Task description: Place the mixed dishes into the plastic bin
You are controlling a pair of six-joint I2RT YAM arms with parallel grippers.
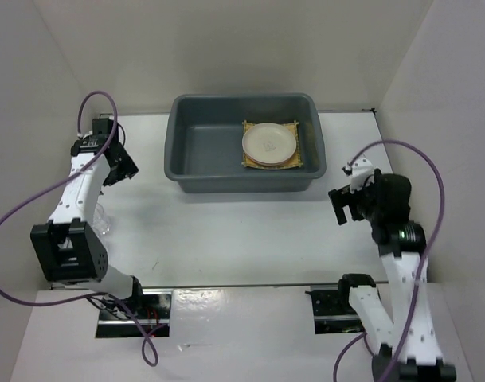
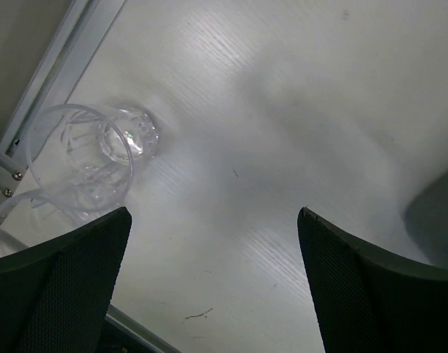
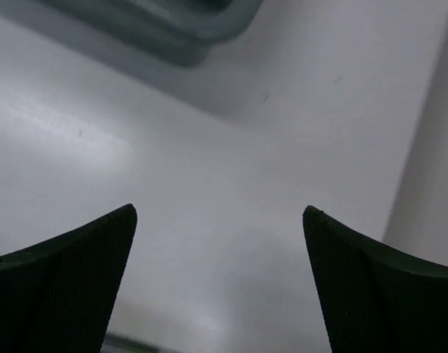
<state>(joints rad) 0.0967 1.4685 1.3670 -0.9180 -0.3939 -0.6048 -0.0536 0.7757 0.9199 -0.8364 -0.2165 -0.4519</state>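
A dark grey plastic bin [image 1: 242, 97] sits at the bench's far edge, with a cream plate [image 1: 268, 142] on a yellow woven mat [image 1: 297, 159] in its right half. Clear plastic cups [image 2: 98, 158] sit by the left edge near the left gripper [image 2: 212, 213], whose jaws are spread and empty. The right gripper [image 3: 220, 213], near the right edge, is also spread wide and holds nothing.

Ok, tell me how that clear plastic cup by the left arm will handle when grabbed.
The clear plastic cup looks thin-walled, so probably light and apt to flex or crack under a hard squeeze. Its glossy surface may be slippery. Being round, it would likely roll if tipped over.
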